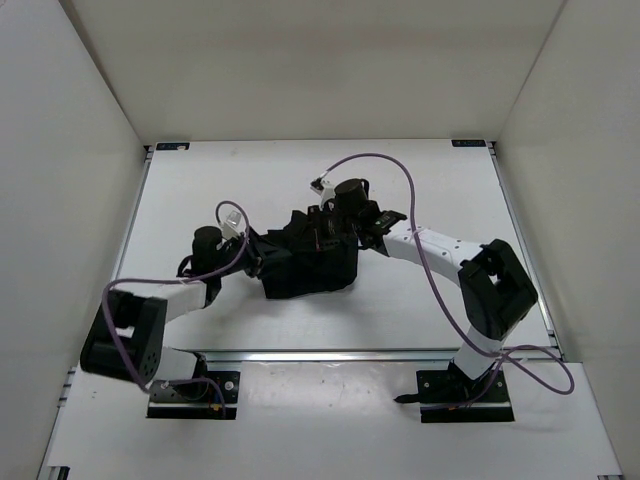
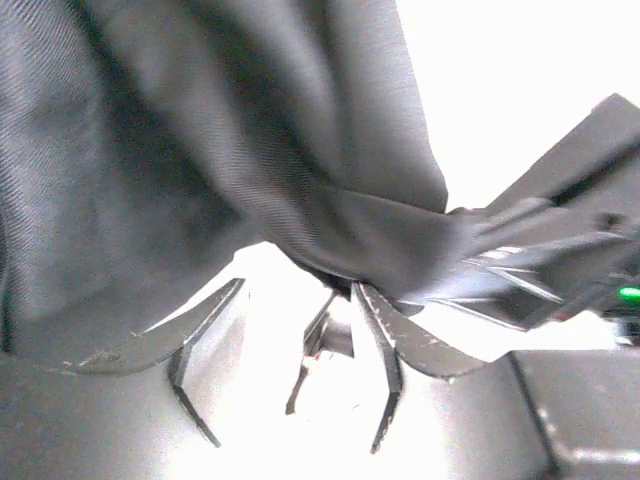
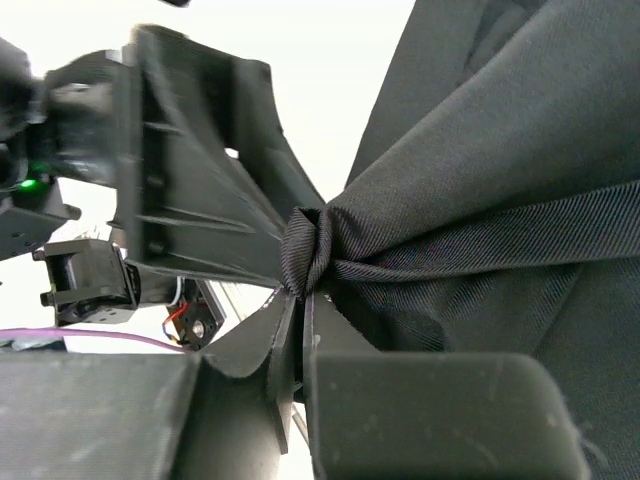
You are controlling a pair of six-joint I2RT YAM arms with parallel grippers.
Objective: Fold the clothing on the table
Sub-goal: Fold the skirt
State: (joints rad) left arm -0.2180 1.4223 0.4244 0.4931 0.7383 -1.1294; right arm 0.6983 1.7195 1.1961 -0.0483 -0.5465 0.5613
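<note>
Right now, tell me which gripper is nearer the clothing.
Right. The right gripper has its jaws shut on a bunched fold of the clothing; the left gripper sits close by the cloth, jaws open, clamping nothing.

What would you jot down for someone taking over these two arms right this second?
Right gripper: shut, pinching a bunched fold of the clothing.
Left gripper: open, fingertips at the fabric's edge, nothing pinched as far as its camera shows.
Clothing: a crumpled black heap in the middle of the table, between the two grippers.
Done: no neat fold visible yet.
Left: probably get a second grip, spread it flat, then fold.
</note>
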